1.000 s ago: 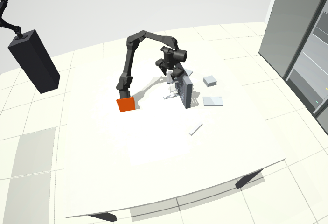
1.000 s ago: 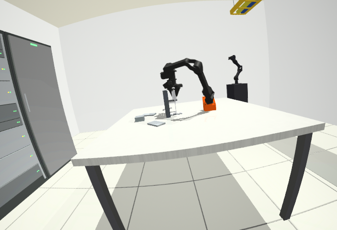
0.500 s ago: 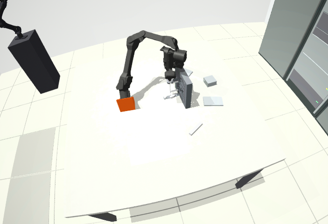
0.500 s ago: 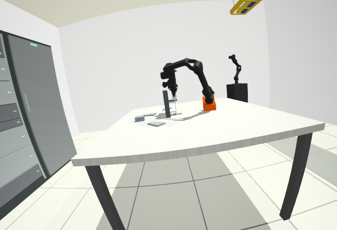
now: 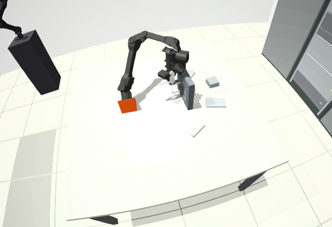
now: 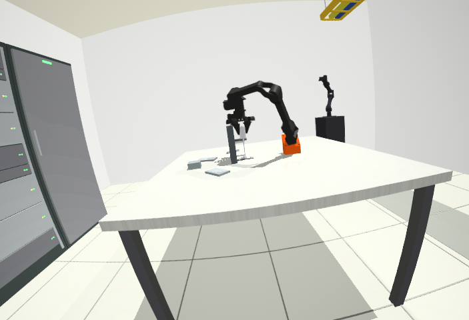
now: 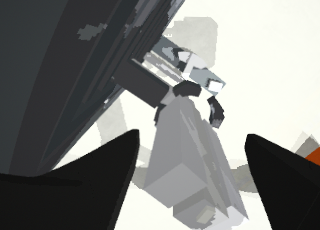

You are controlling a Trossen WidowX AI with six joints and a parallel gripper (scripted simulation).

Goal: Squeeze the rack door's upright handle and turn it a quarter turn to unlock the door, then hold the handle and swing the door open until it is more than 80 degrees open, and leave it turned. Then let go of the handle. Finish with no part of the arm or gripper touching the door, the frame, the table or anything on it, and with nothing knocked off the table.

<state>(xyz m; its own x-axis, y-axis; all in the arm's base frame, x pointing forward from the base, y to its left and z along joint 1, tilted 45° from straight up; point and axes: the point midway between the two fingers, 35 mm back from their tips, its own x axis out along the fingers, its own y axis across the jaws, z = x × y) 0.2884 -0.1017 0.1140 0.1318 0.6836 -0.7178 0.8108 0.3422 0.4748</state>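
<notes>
The dark grey slotted rack door (image 5: 191, 94) (image 6: 232, 145) (image 7: 50, 65) stands upright on the table. The pale grey upright handle (image 5: 172, 77) (image 6: 243, 132) (image 7: 175, 145) stands beside its slotted face, joined by dark brackets. My gripper (image 5: 172, 79) (image 6: 242, 133) (image 7: 192, 138) points down over the handle's top and is open. The handle lies between the fingers, with a gap to each in the wrist view, nearer the left finger. The door's angle to its frame cannot be told, and the arm hides part of the door's top.
A small grey box (image 5: 212, 82) (image 6: 193, 165) and a flat pale plate (image 5: 215, 102) (image 6: 217, 172) lie beyond the door, with another plate partly hidden behind it. A white bar (image 5: 198, 130) lies nearer the top camera. The orange arm base (image 5: 128, 105) (image 6: 291, 147) is on the handle side.
</notes>
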